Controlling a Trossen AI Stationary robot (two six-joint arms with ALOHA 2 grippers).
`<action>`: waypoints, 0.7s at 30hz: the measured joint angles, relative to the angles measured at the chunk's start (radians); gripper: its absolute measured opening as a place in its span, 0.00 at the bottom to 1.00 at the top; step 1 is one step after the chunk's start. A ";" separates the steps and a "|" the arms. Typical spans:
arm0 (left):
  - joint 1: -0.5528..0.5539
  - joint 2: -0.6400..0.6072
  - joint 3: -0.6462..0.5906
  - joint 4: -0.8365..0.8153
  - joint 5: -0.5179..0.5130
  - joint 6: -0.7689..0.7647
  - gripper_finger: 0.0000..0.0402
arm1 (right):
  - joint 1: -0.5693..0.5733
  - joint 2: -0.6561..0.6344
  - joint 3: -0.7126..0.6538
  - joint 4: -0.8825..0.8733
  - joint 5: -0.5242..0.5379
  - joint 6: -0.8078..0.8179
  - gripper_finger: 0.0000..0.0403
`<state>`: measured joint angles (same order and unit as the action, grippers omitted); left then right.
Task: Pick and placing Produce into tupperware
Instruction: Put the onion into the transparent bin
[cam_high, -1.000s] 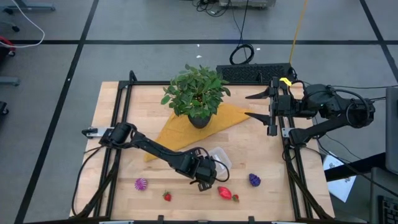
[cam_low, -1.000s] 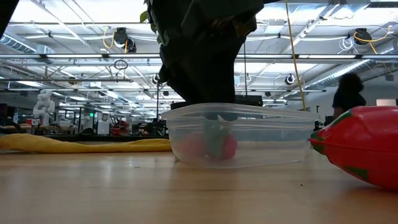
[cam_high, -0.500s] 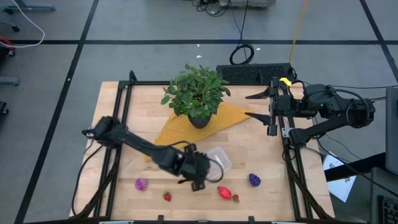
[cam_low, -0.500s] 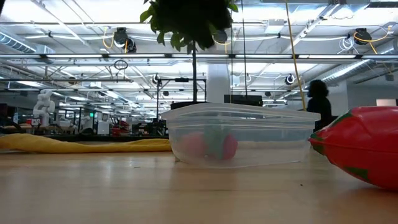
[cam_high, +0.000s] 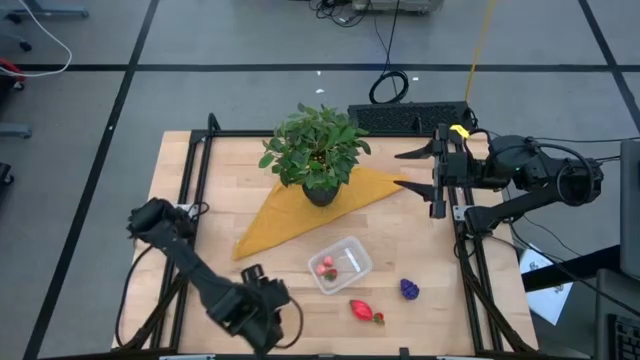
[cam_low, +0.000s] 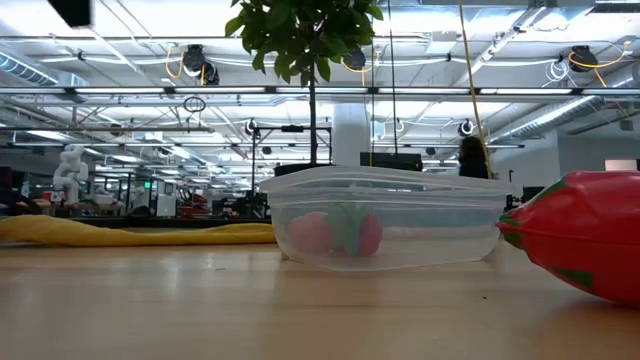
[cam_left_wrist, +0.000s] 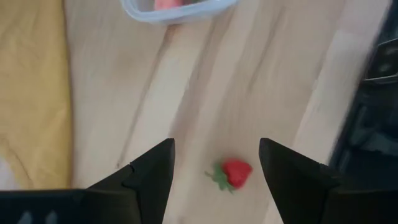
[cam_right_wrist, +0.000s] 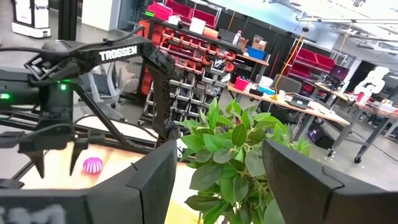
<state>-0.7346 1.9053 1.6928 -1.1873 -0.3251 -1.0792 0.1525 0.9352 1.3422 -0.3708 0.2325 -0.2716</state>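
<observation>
Three fruits sit in the tupperware (cam_high: 340, 265); left hand (cam_left_wrist: 214, 168) open above one strawberry (cam_left_wrist: 234, 174).

Both arms are matte black with chunky joints, loose black cables, white TROSSEN lettering, and a yellow tag on the right arm (cam_high: 459, 131).

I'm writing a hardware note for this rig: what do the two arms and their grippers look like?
Both arms are dark, nearly black, jointed tubes with black cables looping beside them. The left gripper has two flat, angular black fingers. The right gripper has the same fingers; a yellow tag sits on the right arm. In the right wrist view, the left arm carries white TROSSEN lettering and a green light.
</observation>
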 joint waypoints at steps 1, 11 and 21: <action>-0.012 0.000 0.000 0.001 -0.007 -0.019 0.60 | 0.000 0.000 0.000 0.001 0.000 0.005 0.57; -0.047 0.000 -0.025 -0.006 0.001 -0.142 0.60 | 0.000 0.000 0.000 0.000 0.000 0.025 0.57; -0.046 0.000 -0.134 -0.127 0.099 -0.320 0.60 | 0.000 0.000 0.000 0.000 0.000 0.023 0.57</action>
<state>-0.7811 1.9053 1.5587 -1.3139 -0.2257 -1.3989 0.1528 0.9352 1.3422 -0.3710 0.2325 -0.2481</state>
